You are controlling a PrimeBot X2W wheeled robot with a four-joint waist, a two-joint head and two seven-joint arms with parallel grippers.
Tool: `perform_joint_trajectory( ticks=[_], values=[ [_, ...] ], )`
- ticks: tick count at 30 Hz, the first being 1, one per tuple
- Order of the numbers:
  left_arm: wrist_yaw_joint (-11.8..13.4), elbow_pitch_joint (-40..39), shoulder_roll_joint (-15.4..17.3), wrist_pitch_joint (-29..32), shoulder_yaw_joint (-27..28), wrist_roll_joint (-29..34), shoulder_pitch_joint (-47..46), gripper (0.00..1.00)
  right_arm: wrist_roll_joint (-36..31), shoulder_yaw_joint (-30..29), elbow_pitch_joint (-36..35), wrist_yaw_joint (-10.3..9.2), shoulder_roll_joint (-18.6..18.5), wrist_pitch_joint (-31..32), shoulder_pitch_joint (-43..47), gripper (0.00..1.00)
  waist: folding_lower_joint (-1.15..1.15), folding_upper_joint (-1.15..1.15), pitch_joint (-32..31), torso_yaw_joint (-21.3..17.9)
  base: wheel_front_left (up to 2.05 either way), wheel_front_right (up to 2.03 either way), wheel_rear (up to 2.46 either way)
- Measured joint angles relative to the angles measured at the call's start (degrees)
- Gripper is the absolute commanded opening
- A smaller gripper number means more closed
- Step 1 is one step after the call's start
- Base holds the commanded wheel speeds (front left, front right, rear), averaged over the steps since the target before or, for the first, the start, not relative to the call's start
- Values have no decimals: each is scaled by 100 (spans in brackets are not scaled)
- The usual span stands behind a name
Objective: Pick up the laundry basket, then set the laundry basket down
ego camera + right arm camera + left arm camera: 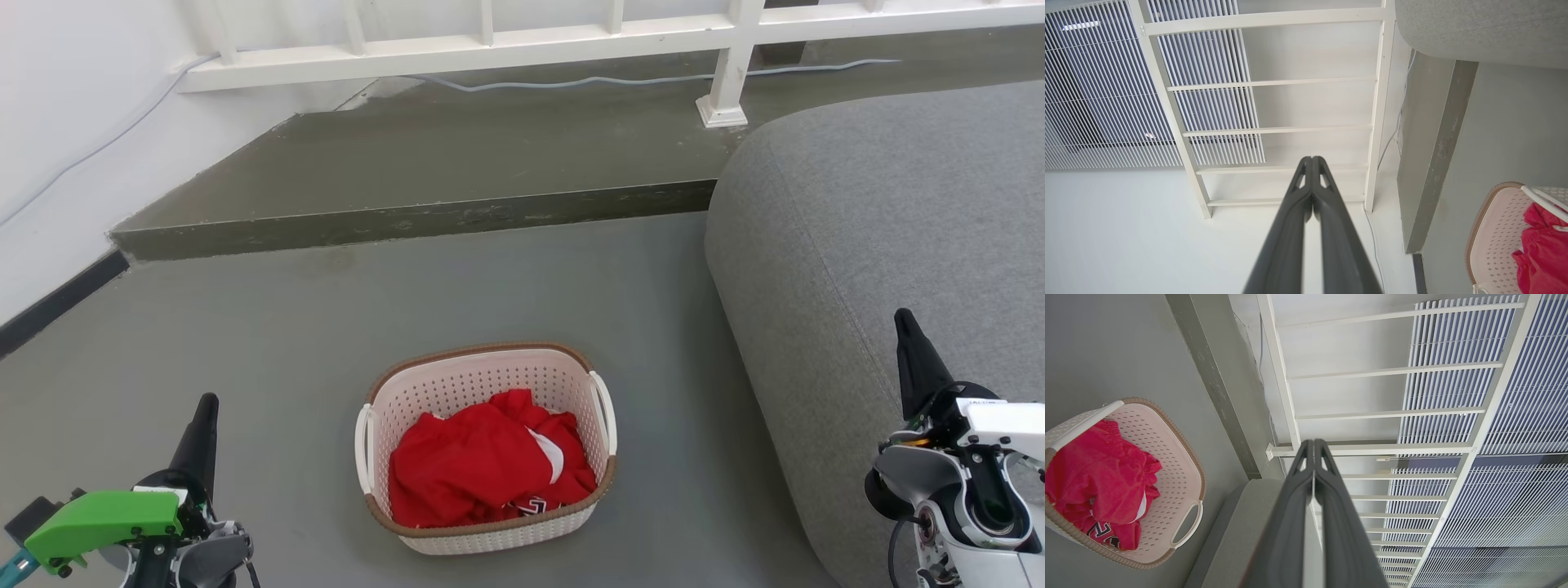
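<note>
Sitting on grey floor [245, 343], laundry basket [490, 382] near sofa [857, 245].

floor: we see a smooth grey floor [490, 278].
step: raised dark-grey concrete ledge [424, 216] runs across its far side.
railing: white barred railing [490, 45] on the ledge, with a pale grey cable [571, 81] trailing along its foot.
seat: rounded grey fabric cushion [882, 229] on our right.
wall: white wall [65, 98] on the left, with a black skirting strip [57, 302].
cloth: crumpled red garment [473, 461] with a white patch showing.
grille: white slatted louvre panels [1515, 396] behind the railing.

Bright, even light; sharp focus.
</note>
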Motion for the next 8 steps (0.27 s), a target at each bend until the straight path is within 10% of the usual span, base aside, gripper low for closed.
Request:
perform_joint_trajectory(
  ticks=[8],
  values=[
    [0, 0, 0, 0, -1, 0, 0, 0, -1, -4, 0, 0, 1, 0, 0, 0, 0, 0, 0, 0, 0, 0, 0]
  ],
)
